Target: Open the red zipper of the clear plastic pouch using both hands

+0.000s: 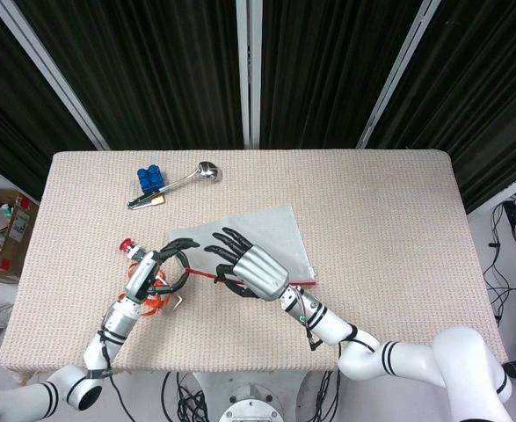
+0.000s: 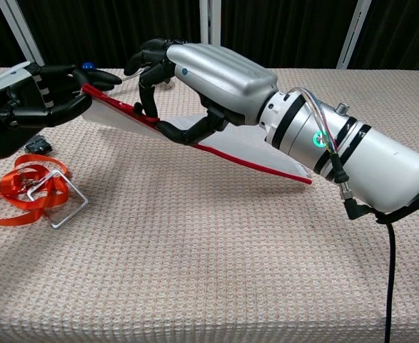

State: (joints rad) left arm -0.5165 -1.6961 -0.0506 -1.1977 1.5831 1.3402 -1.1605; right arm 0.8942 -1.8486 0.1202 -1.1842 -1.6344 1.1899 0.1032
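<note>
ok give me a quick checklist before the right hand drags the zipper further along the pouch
1. Left hand holds the pouch's end: ok, its fingers close on the raised corner.
2. Right hand on the zipper pull: cannot tell; its fingers pinch at the red zipper, but the pull itself is hidden.
3. Pouch taut between the hands: ok, the edge runs straight and lifted.
4. Far corner of the pouch anchored: not ok, it only rests on the table.
5. Path along the zipper free: ok; the orange ribbon and the metal spoon lie apart from it.
</note>
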